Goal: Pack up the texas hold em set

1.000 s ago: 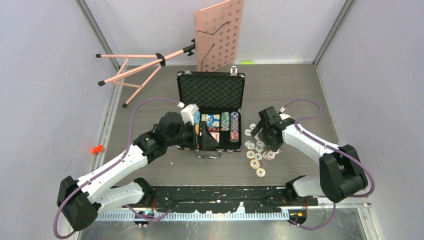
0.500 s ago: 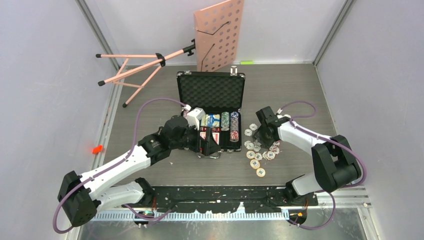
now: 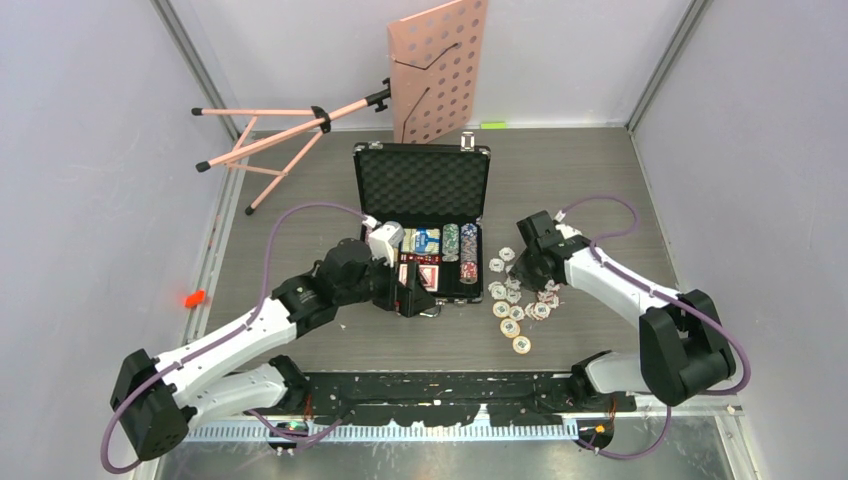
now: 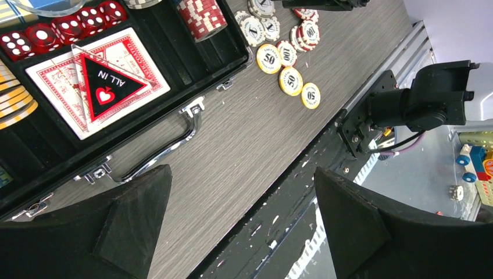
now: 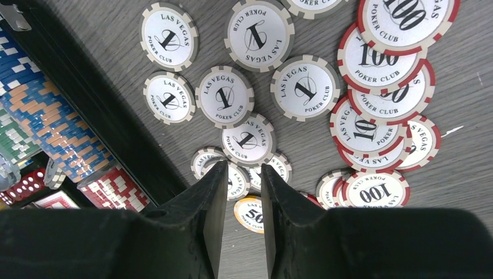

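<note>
The black case [image 3: 360, 200] lies open mid-table, foam lid up, with chip stacks [image 3: 460, 245] and card decks [image 3: 425, 272] in its tray. In the left wrist view I see red dice [image 4: 58, 26], an "ALL IN" card [image 4: 107, 87] and the chrome handle [image 4: 168, 148]. My left gripper [image 4: 241, 174] hangs open and empty over the table in front of the handle. Loose chips [image 3: 515, 305] lie right of the case. My right gripper [image 5: 243, 168] is down among white "1" chips [image 5: 224, 96], its jaws narrowed to a small gap with nothing visibly between them. Red "100" chips [image 5: 381, 58] lie beside.
A pink perforated music stand [image 3: 440, 65] leans at the back, its tripod [image 3: 270, 135] lying on the left. A small red object [image 3: 194, 298] sits at the left edge. A black rail [image 3: 450, 400] runs along the near edge. An orange "50" chip [image 5: 250, 214] lies under my right fingers.
My right gripper's jaws have narrowed from wide open to a small gap over the loose chips. My left gripper has drawn back from the case tray to the handle, still open.
</note>
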